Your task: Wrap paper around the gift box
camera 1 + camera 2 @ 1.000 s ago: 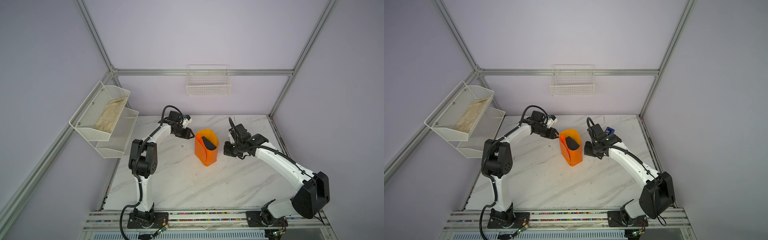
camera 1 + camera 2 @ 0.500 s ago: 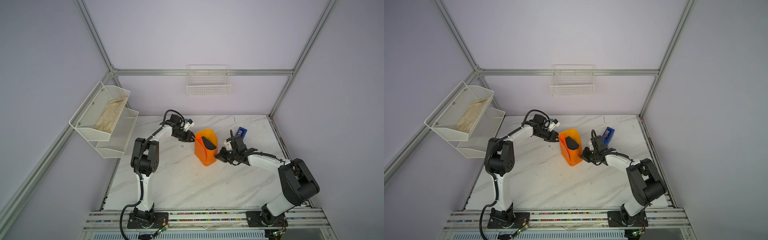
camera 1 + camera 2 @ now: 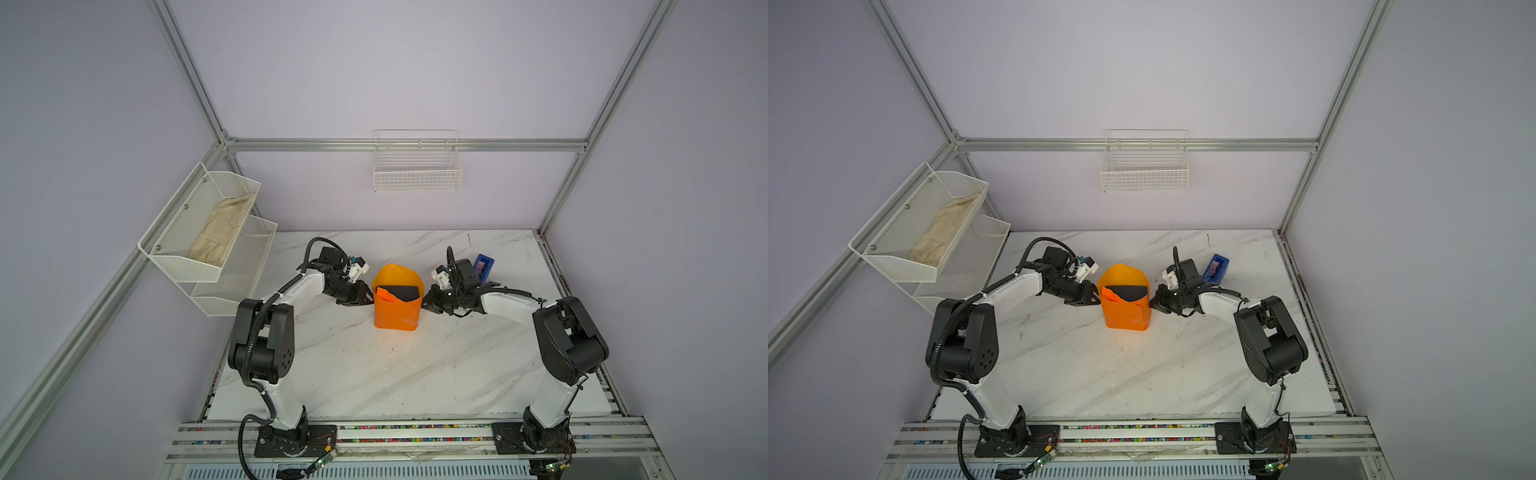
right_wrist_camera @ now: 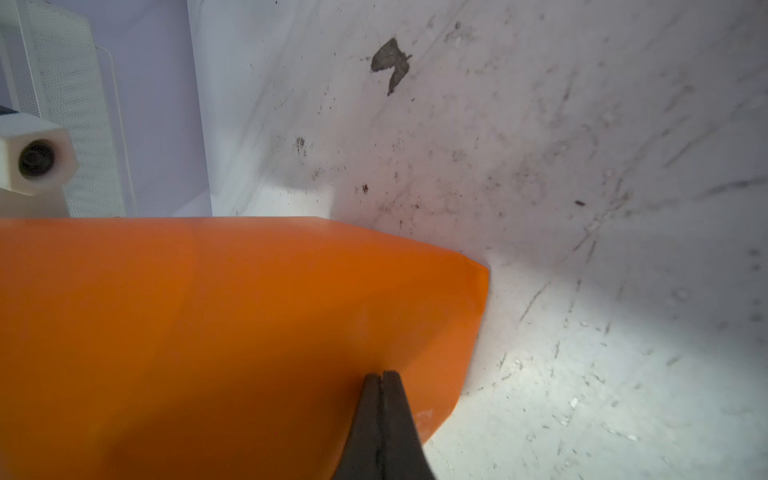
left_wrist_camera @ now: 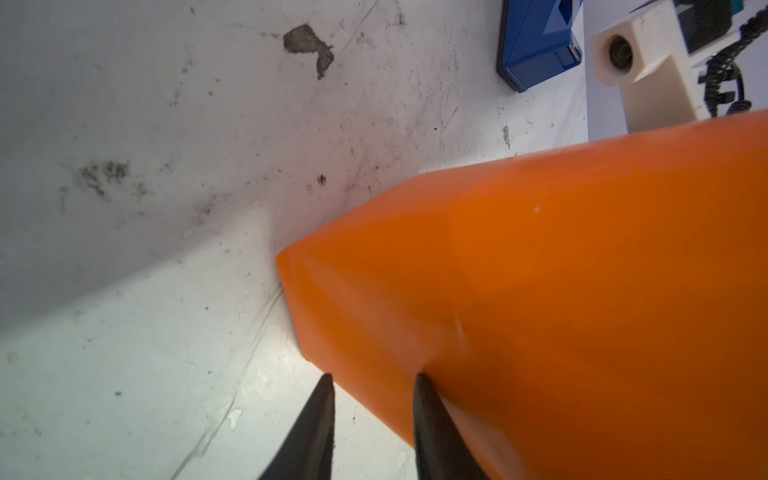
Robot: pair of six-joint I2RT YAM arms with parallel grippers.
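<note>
1. Top views: the paper [image 3: 395, 311] is orange and folded up round the box [image 3: 401, 293]. It forms an open-topped parcel that stands on the bench [image 3: 374, 374], behind the middle and between the two arms.
2. Paper: the rear flap rises in a rounded arch above the box. The front wall is flat, with an uneven, creased edge at its upper left corner.
3. Box: only its dark top shows, through the parcel's opening. The paper hides its sides in every view, and the wrist views show no part of it.
4. Left hand [image 3: 365, 297]: it sits at the parcel's left side. In the left wrist view its fingers [image 5: 432, 415] are spread, one over the paper and one over bare bench, with the parcel's lower edge passing between them.
5. Right hand [image 4: 380, 376]: its fingers are pressed together, with the tips against the parcel's right wall.
6. Tape dispenser [image 3: 483, 266]: it is blue, stands on the bench behind the right hand and is apart from the parcel.
7. Wire basket [image 3: 417, 174]: it hangs on the back wall.
8. Mesh rack [image 3: 232, 266]: it has two tiers and hangs on the left wall, with a cloth [image 3: 220, 232] in the upper tier. It is well apart from the parcel.
9. Bench surface: it is marble-patterned, with dark scuffs behind the parcel.
</note>
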